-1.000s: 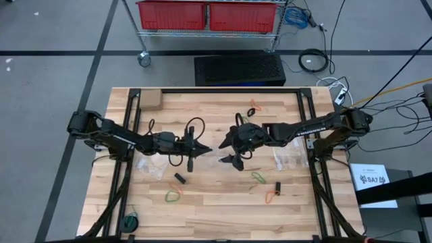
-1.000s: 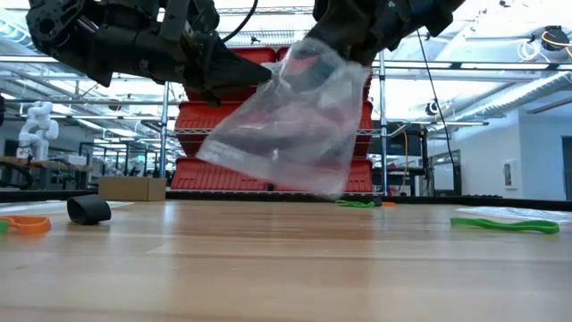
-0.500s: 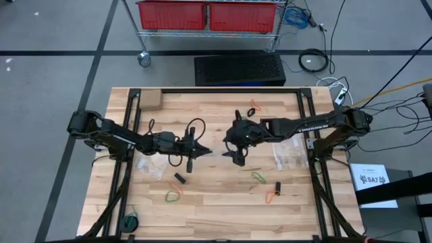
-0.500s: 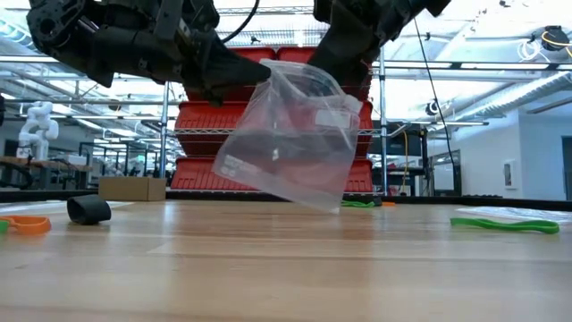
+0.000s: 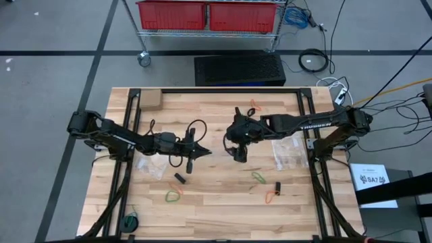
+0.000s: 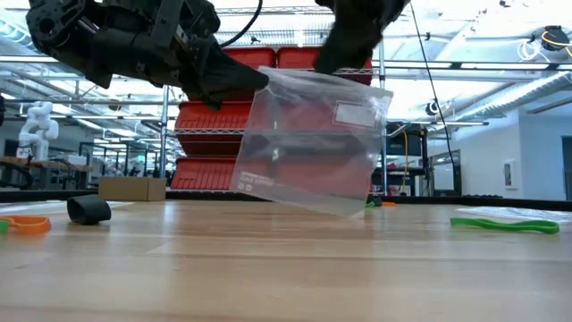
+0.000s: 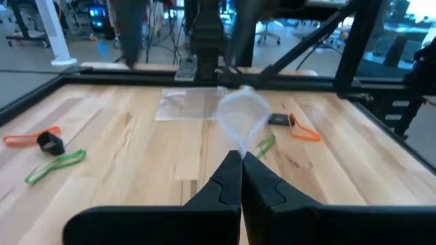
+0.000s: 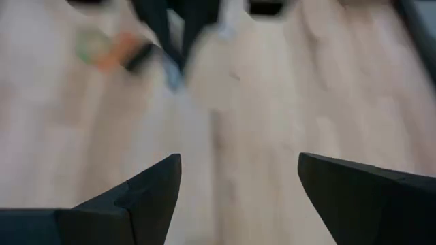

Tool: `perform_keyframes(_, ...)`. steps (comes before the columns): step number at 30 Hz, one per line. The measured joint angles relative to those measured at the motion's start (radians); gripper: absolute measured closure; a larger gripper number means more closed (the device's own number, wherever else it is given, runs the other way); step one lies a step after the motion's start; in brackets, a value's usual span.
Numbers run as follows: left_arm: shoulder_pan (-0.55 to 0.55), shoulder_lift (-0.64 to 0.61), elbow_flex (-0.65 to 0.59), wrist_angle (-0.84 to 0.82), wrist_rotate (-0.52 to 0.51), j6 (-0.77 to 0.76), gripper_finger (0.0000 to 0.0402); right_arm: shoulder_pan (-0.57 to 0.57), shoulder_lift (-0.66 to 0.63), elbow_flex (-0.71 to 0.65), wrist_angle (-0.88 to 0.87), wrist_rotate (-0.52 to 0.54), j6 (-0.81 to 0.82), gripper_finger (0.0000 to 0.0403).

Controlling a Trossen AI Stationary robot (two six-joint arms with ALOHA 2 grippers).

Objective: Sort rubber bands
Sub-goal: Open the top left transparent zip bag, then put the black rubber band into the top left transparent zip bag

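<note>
At the centre of the high view, you have the wooden surface (image 5: pixel 216 202), then both arms meeting over its middle.

Left hand (image 5: pixel 202 152): just at 9 o'clock of centre, fingers pressed shut on one corner of a clear zip bag (image 6: pixel 313 143), which hangs above the surface, mouth side up toward the arms. In the left wrist view the bag (image 7: pixel 240 116) rises straight from the closed fingertips.

Right hand (image 5: pixel 237 150): just at 3 o'clock of centre, fingers spread wide and holding nothing, poised beside the hanging bag. You cannot tell from these views whether it touches the bag.

Two more clear bags: one flat at 9 o'clock (image 5: pixel 148 167), one at 3 o'clock (image 5: pixel 289 156).

Rubber bands, all loose on the surface:
- green band (image 5: pixel 258 177), 5 o'clock
- orange band (image 5: pixel 271 196) beside a small black piece (image 5: pixel 277 187), 5 o'clock
- green band (image 5: pixel 173 196) and black band (image 5: pixel 179 179), 7 o'clock
- orange band (image 5: pixel 254 104) and a dark one (image 5: pixel 251 112), 1 o'clock

Progress, as you may judge it: no band appears inside the held bag, so sorting looks barely begun. Opening the bag and every band remain.
</note>
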Motion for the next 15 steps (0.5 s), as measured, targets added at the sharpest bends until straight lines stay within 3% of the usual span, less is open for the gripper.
perform_keyframes(3,0.000,0.000,0.000,-0.028,0.000,0.001,0.0402,-0.020,0.000,0.001,-0.141,0.111,-0.052,0.0115)
perform_keyframes(6,0.000,0.000,0.000,-0.032,0.000,0.002,0.0402,-0.082,-0.001,-0.028,-0.220,0.136,-0.062,0.0115)
perform_keyframes(15,0.000,0.000,0.000,-0.062,0.000,0.020,0.0402,-0.369,0.000,-0.245,-0.134,0.126,-0.282,0.0115)
